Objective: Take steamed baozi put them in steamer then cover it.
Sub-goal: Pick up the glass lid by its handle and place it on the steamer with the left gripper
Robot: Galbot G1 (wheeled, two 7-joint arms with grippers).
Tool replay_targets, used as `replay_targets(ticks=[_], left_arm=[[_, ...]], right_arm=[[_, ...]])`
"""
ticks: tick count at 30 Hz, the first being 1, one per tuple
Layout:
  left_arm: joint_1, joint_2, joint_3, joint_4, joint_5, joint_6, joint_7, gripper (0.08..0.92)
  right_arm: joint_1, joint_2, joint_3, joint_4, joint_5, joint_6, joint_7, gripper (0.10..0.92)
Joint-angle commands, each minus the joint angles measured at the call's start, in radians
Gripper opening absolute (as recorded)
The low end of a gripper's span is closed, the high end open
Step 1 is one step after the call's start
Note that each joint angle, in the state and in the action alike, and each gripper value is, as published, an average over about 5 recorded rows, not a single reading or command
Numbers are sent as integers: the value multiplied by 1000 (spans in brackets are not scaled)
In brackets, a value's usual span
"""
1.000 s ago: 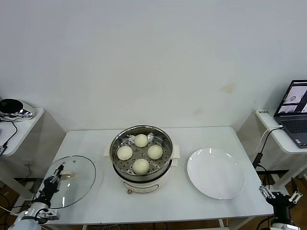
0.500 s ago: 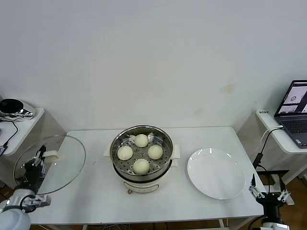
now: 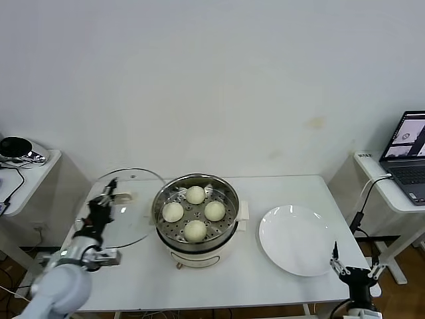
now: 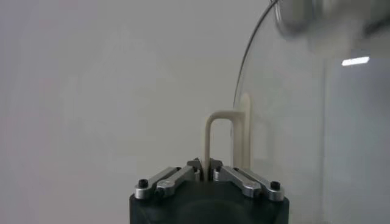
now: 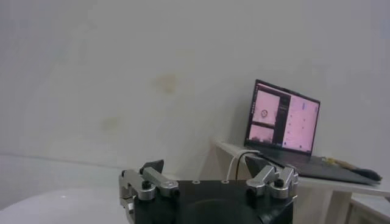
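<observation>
- Holding the lid [image 3: 123,206] by its handle [image 4: 222,140], the left gripper [image 3: 106,194] is clamped just left of the steamer [image 3: 196,211]
- All four buns [image 3: 194,212] sit inside; only covering is left
- Right gripper [image 3: 354,271] hangs splayed and empty below the plate [image 3: 299,240]

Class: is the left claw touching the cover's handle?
Touching. The left wrist view shows the left claw shut on the cream handle of the cover.

A large white plate [image 3: 298,240] lies on a white table [image 3: 285,189] against a pale wall; an open laptop [image 3: 410,154] sits on a side desk, a black-and-chrome appliance [image 3: 20,151] on another
</observation>
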Motion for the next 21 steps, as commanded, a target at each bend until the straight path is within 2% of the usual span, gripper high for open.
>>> replay_targets(ticks=[1,9,21], left_arm=[[-291,-109,371,-27,127,226,173,143],[-351,-252,456,53,264,243,221,143],[-366,-384,500,135,370,239,235,143]], right_arm=[[21,38,-36,-22,-62,3,9,823],[31,48,-55,-31,-83,5,17,823],[30,45,-62,-34,-86,7,21,823]])
